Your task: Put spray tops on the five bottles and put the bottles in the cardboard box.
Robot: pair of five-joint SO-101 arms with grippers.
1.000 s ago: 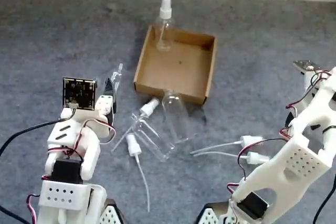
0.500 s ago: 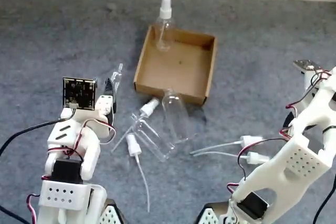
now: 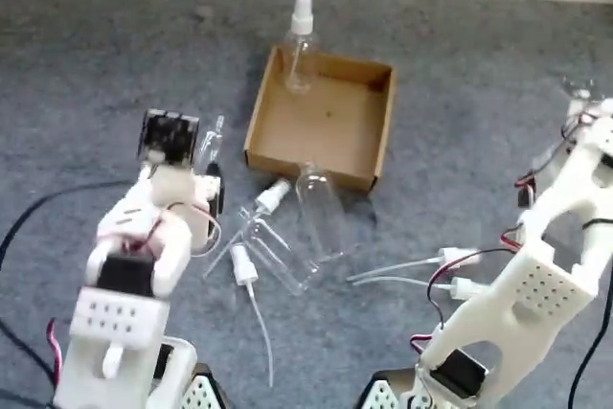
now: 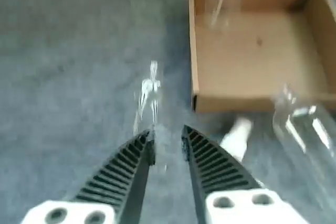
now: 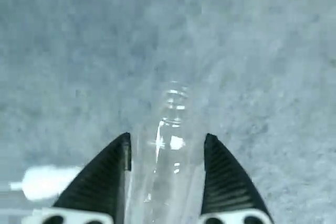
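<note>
The right gripper (image 5: pixel 168 139) has its fingers closed on a clear bottle (image 5: pixel 171 121) with no top on it and its neck pointing away from the wrist. It is raised above the desk (image 3: pixel 96 55) at about 3 o'clock from the cardboard box (image 3: pixel 388 129). The left gripper (image 4: pixel 168 142), at 9 o'clock from the box, has its fingers only narrowly apart. A slim bottle (image 4: pixel 148 90) sits just past the tips; whether they touch it I cannot tell. One finished bottle (image 3: pixel 300 40) stands in the box's 11 o'clock corner. Two bare bottles (image 3: pixel 323 213) lie near its front wall at 6 o'clock, among loose spray tops (image 3: pixel 458 257). I judge three risks from here. The smooth clear bottle may slide or twist in the right fingers when a top is pressed on. The narrow left gap may push the slim bottle away rather than take it. The long tubes on the tops could bend or miss a neck.
</note>
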